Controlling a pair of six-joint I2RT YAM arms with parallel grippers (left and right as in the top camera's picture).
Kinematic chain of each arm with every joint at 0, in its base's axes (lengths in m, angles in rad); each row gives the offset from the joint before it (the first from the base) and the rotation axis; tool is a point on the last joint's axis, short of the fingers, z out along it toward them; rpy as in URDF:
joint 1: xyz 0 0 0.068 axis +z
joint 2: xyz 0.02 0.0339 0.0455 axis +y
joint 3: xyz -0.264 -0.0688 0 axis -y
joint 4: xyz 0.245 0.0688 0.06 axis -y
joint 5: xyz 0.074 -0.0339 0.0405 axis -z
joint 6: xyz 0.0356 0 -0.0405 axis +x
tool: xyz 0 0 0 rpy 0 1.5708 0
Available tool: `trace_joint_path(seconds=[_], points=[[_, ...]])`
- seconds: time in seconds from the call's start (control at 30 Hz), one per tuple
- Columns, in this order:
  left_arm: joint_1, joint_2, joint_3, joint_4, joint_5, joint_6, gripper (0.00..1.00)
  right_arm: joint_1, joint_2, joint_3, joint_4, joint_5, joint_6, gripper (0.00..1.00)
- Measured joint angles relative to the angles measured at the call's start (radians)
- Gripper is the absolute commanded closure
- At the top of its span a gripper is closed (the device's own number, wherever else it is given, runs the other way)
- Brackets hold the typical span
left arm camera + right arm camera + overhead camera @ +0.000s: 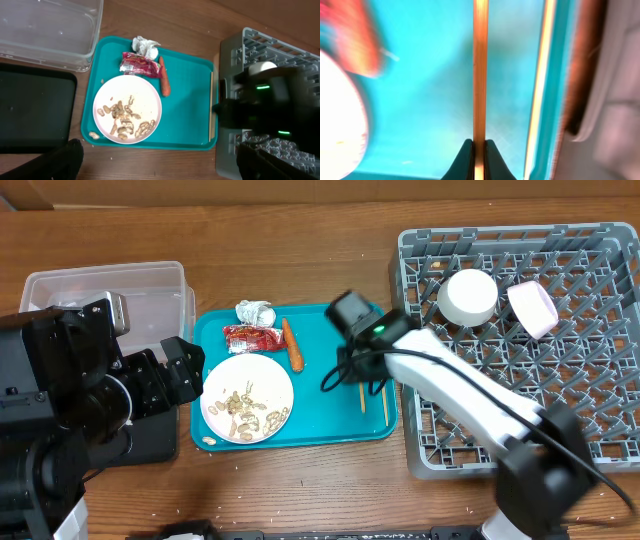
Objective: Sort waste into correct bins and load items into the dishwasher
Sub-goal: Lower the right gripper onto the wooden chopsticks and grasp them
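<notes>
My right gripper [352, 375] is low over the right part of the teal tray [330, 425]. In the right wrist view its fingers [479, 150] are shut on one wooden chopstick [480, 65]. The other chopstick [540, 85] lies along the tray's right rim [384, 406]. The white plate [247, 397] with beige food scraps [127, 117] sits at the tray's front left. The paper ball [255, 311], red wrapper [252, 337] and carrot [292, 346] lie behind it. My left gripper [160, 167] is open and empty, high above the black tray, left of the teal tray.
The grey dish rack [520, 380] at right holds an upturned white bowl [470, 297] and a tilted pink bowl or cup [532, 308]. The clear tub [100, 285] stands at back left. The black tray [35, 110] lies in front of it, partly under my left arm.
</notes>
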Motion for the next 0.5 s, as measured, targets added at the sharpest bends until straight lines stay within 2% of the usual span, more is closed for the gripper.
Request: trace_joint_path(seconds=[0.23,0.5], points=[[0.000,0.000,0.000,0.000,0.000,0.000,0.00,-0.128,-0.195,0.084,0.008,0.130,-0.058,0.96],[0.000,0.000,0.000,0.000,0.000,0.000,0.00,-0.256,-0.089,0.051,0.153,0.183,-0.272,0.96]])
